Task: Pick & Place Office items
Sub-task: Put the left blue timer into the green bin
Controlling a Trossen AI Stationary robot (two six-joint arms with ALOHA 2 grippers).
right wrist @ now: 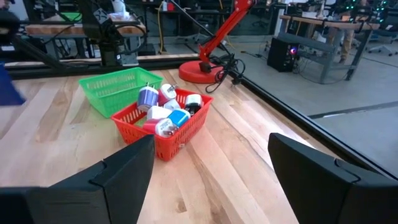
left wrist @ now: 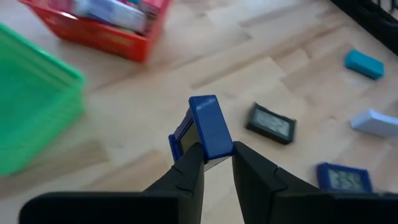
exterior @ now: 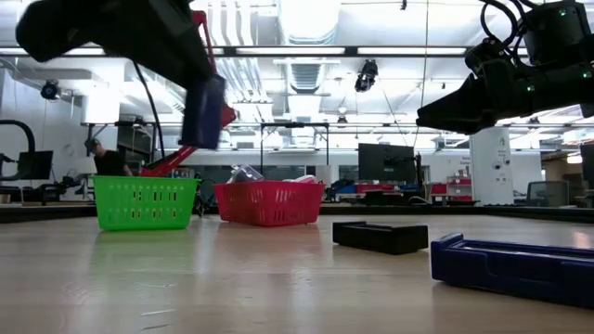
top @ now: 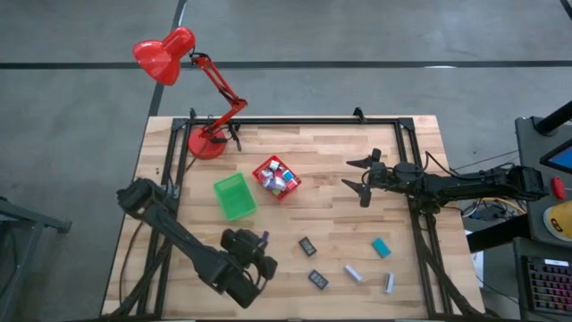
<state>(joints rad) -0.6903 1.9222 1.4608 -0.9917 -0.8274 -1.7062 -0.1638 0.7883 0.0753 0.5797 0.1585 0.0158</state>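
left gripper (left wrist: 216,157) fingers clamped on blue block (left wrist: 208,126), lifted off the desk (top: 331,179) near the green bin (top: 234,196); right gripper (top: 357,177) fingers spread wide, holding nothing, beside the red bin (top: 276,177)

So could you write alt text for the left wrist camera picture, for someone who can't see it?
The left gripper pinches a small blue rectangular block above a light wooden table. Beyond lie a green plastic basket, a red plastic basket holding small items, a black display piece, a blue display piece, a teal block and a white block.
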